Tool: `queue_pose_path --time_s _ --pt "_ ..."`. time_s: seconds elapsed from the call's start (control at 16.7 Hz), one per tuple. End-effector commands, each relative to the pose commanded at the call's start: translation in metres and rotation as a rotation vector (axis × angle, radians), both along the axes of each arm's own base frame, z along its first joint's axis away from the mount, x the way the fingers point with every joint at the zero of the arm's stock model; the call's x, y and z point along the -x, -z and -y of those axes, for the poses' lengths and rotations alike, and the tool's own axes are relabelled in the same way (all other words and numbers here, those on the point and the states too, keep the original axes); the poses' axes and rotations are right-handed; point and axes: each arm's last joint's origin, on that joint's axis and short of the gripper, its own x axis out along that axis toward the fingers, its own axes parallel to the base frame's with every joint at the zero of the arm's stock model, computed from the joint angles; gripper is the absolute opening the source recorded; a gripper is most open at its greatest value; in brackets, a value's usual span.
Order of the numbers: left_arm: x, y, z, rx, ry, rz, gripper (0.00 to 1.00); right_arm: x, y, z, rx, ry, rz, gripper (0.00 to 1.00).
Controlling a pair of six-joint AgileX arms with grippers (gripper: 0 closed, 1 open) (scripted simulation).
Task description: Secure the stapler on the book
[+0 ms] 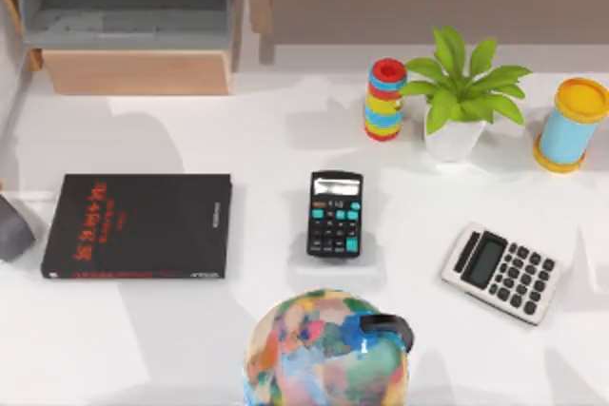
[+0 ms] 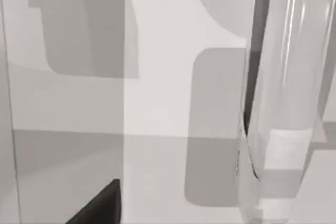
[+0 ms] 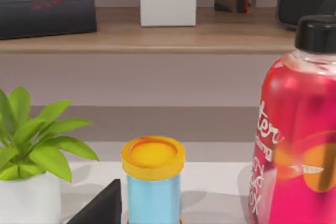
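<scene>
White tabletop (image 1: pixel 285 330) runs from the near edge to wooden shelving at the far side. On its left lies the large flat black book with red characters on its cover (image 1: pixel 138 225), flat and uncovered. A small black calculator (image 1: pixel 335 214) sits just right of it.

The stapler cannot be made out in any view, not even from the left hand (image 2: pixel 100 205); how it sits relative to the book I cannot tell. I cannot tell whether that hand is spread or pressed together, nor the right hand (image 3: pixel 100 205), which faces a blue canister with a yellow lid (image 3: pixel 153 182).

The stapler is likely rigid, light and slick-shelled. Pinching its narrow sides near mid-length would likely stop it pivoting or slipping.
</scene>
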Motion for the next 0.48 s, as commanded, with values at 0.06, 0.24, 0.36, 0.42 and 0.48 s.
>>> queue_pose_path --time_s 0.06,0.24,0.36,0.42,0.48 --pt "-0.003 0.009 0.000 0.002 -0.003 -0.004 1.00 0.000 0.000 0.000 0.000 0.000 0.000 1.00" --pt "-0.014 0.035 0.001 0.002 0.003 0.000 1.00 0.000 0.000 0.000 0.000 0.000 0.000 1.00" --pt "-0.017 0.043 0.003 0.003 0.009 0.005 1.00 0.000 0.000 0.000 0.000 0.000 0.000 1.00" --pt "-0.017 0.043 0.003 0.003 0.009 0.005 1.00 0.000 0.000 0.000 0.000 0.000 0.000 1.00" --pt "-0.017 0.043 0.003 0.003 0.009 0.005 1.00 0.000 0.000 0.000 0.000 0.000 0.000 1.00"
